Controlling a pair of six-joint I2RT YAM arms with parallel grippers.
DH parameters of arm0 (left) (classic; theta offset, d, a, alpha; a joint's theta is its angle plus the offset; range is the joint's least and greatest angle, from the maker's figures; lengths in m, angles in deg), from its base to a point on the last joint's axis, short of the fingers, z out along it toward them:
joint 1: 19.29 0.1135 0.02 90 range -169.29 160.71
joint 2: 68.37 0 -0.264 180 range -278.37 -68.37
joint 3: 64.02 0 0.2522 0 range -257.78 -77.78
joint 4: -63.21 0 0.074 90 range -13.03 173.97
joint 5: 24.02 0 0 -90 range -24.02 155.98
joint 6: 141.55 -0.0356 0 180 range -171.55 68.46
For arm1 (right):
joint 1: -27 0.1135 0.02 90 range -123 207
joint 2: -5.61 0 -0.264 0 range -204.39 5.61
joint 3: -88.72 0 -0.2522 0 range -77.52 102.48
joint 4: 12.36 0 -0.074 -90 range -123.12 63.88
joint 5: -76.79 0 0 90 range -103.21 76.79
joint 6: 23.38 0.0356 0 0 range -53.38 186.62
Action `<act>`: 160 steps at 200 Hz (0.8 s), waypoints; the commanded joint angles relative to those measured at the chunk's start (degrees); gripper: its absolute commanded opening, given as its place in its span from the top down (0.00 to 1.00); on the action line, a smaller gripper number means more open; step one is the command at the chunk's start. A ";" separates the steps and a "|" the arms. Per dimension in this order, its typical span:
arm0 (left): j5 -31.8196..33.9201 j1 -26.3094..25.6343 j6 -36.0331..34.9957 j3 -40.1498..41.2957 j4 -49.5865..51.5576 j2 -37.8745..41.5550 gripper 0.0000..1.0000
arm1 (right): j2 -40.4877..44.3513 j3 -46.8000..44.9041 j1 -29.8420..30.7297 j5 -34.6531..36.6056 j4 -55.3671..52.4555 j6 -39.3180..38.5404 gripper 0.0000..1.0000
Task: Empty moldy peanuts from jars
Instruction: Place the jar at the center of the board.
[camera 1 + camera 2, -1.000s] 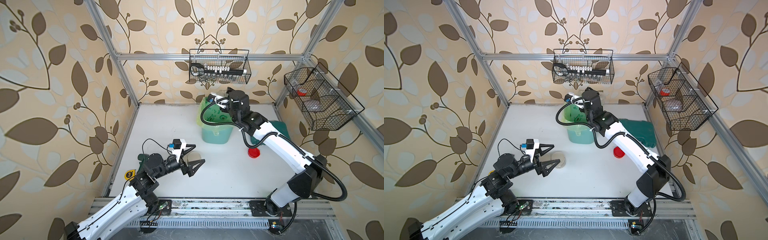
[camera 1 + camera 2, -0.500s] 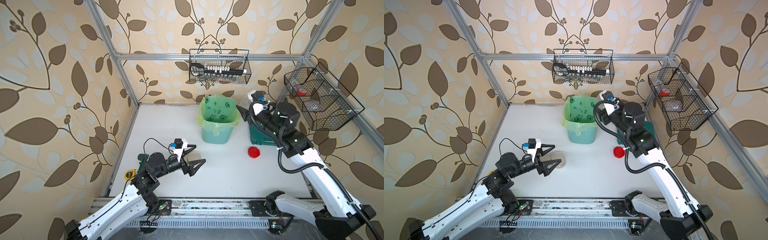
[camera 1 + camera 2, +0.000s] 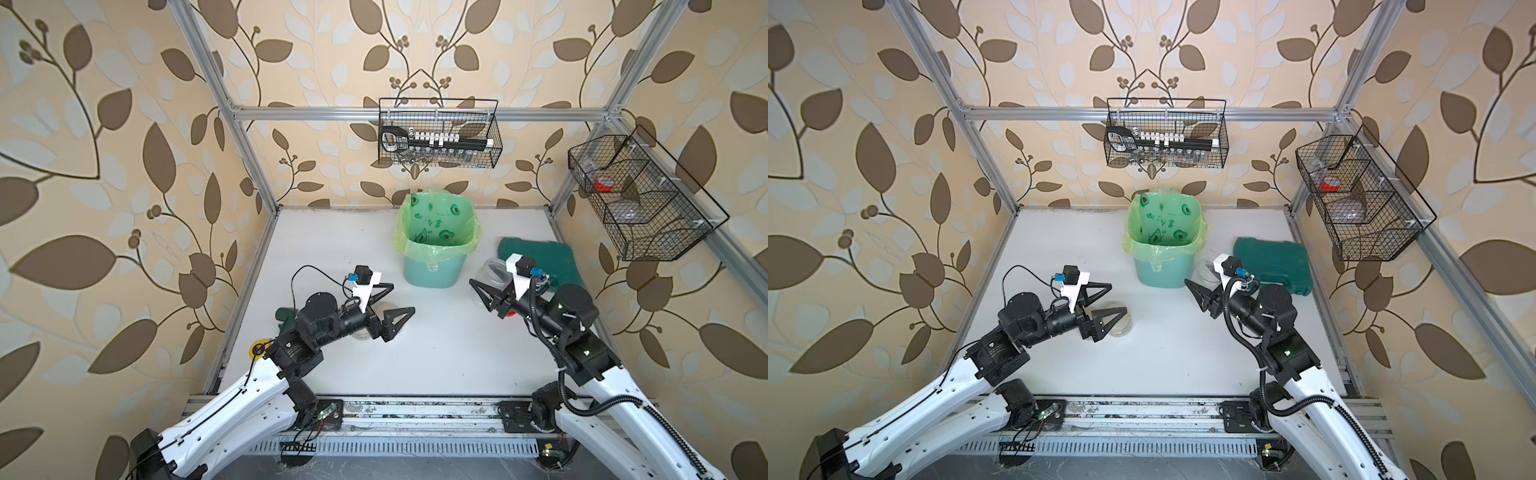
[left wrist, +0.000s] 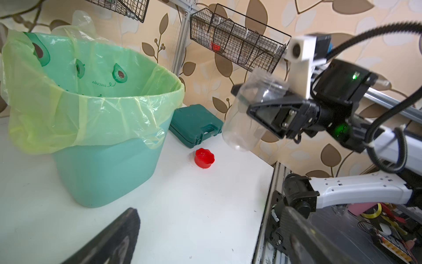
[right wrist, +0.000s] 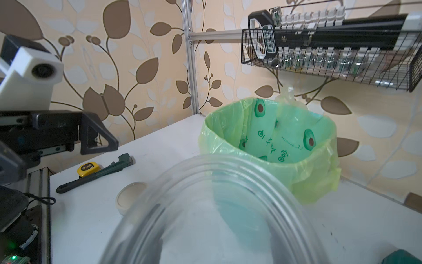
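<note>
My right gripper [image 3: 492,284] is shut on a clear jar [image 4: 249,109], held tilted in the air to the right of the mint-green bin [image 3: 432,270] with its green bag. The jar looks empty, and its rim [image 5: 228,173] fills the right wrist view. Its red lid [image 4: 204,158] lies on the table below it. My left gripper [image 3: 401,298] stands open high above a squat jar with a beige lid [image 3: 1121,325], with nothing between its fingers [image 4: 109,240]. The moldy peanuts are out of view.
A dark green case [image 3: 540,257] lies at the back right of the table. A wrench [image 5: 96,174] and a yellow tape measure [image 5: 88,169] lie at the table's left edge. Wire baskets hang on the back wall [image 3: 438,133] and the right wall [image 3: 640,195].
My right arm has swung away from over the bin to the right and come down, carrying the jar. The left gripper has barely moved.
</note>
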 commanded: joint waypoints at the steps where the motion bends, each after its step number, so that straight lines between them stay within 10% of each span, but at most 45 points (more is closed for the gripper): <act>1: -0.16 -0.13 0.66 -2.09 -1.20 -2.26 0.04 | 3.87 -5.76 -0.21 0.94 6.84 4.19 1.00; 94: -0.32 -0.88 1.62 -1.77 -6.15 -11.24 0.10 | 11.08 -23.95 -0.27 14.85 17.18 8.92 1.00; 160: -3.57 -1.23 2.98 -5.82 -6.31 -15.32 0.12 | 0.41 -28.67 -0.12 20.03 31.49 7.95 1.00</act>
